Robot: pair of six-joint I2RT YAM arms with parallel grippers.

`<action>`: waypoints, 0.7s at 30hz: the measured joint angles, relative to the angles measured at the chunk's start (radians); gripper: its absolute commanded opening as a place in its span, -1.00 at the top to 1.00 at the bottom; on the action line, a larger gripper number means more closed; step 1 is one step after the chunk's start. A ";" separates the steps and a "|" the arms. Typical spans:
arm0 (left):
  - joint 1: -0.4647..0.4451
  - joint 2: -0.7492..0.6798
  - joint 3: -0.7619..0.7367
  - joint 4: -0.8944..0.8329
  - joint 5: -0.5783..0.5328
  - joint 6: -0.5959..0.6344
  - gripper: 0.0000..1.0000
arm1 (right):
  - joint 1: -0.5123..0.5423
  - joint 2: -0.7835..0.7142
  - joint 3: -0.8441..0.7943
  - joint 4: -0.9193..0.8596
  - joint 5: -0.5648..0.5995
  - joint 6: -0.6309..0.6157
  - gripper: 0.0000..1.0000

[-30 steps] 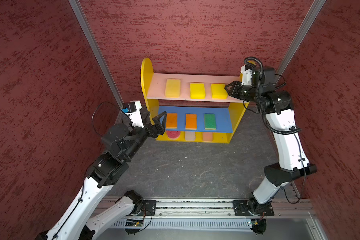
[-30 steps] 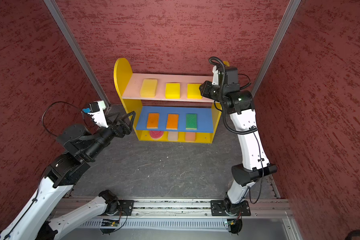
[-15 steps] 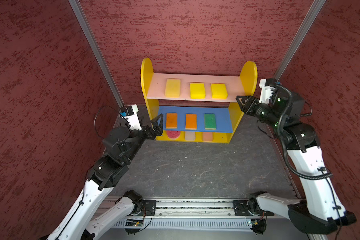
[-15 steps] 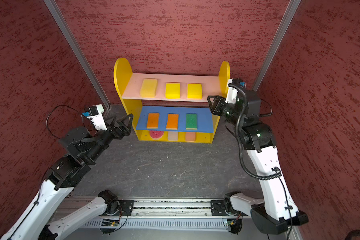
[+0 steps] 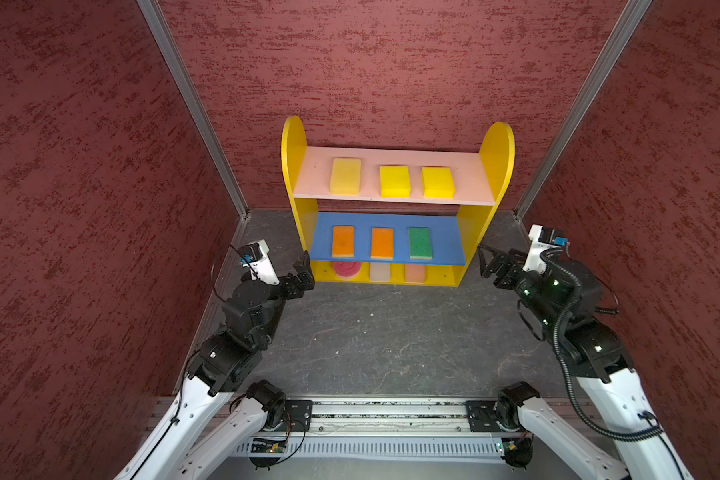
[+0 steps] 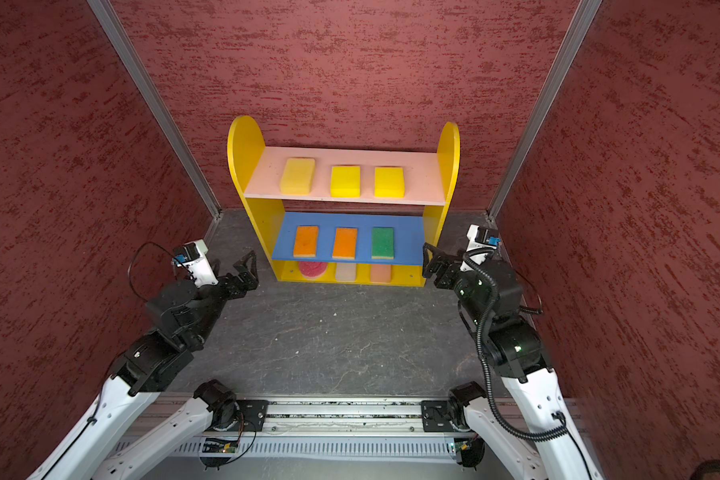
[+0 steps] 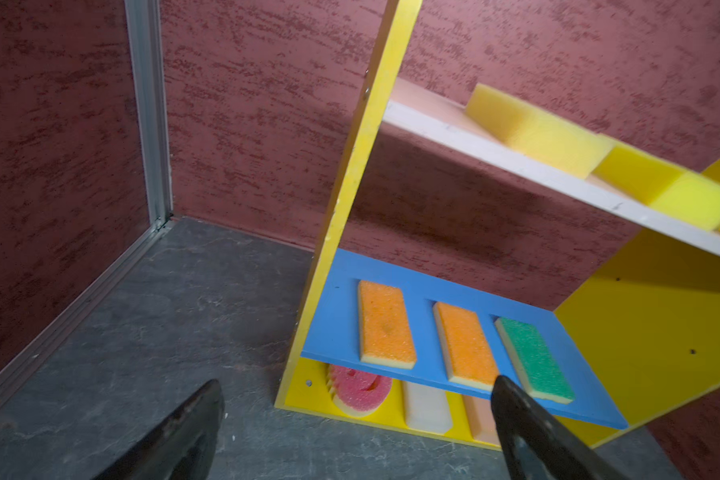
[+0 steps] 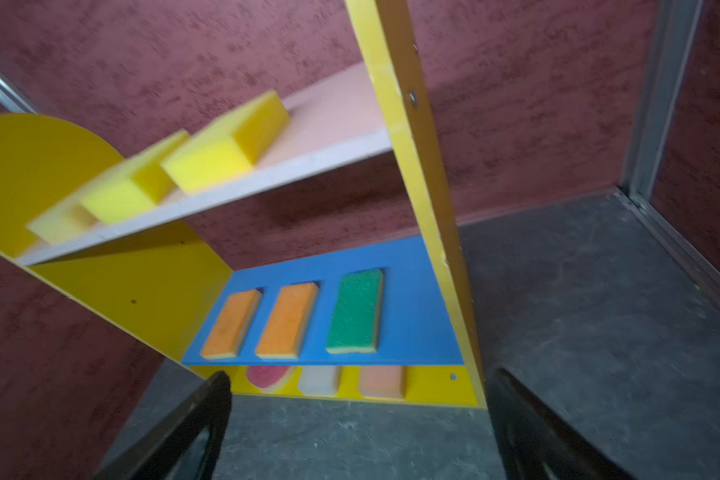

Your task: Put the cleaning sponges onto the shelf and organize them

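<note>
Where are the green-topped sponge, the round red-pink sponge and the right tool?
Green-topped sponge (image 5: 420,243): in a top view, middle of its green face.
Round red-pink sponge (image 7: 360,388): left wrist view, its visible pink part.
Right tool (image 5: 483,262): in a top view, midway between its fingertips.

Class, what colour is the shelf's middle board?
The middle board is blue, clearest in the left wrist view.

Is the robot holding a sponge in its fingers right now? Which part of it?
Nothing is held. The left gripper and right gripper both stand open and empty. All the cleaning sponges lie on the shelf.
</note>
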 measured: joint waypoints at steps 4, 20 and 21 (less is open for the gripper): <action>0.003 0.027 -0.079 0.039 -0.041 0.017 -0.99 | 0.000 -0.012 -0.199 0.093 0.082 -0.045 -0.98; 0.044 0.261 -0.449 0.487 -0.133 0.266 -0.99 | 0.000 -0.118 -0.742 0.648 0.399 -0.260 -0.97; 0.057 0.274 -0.454 0.501 -0.138 0.272 -0.99 | 0.000 -0.107 -0.776 0.686 0.412 -0.270 -0.97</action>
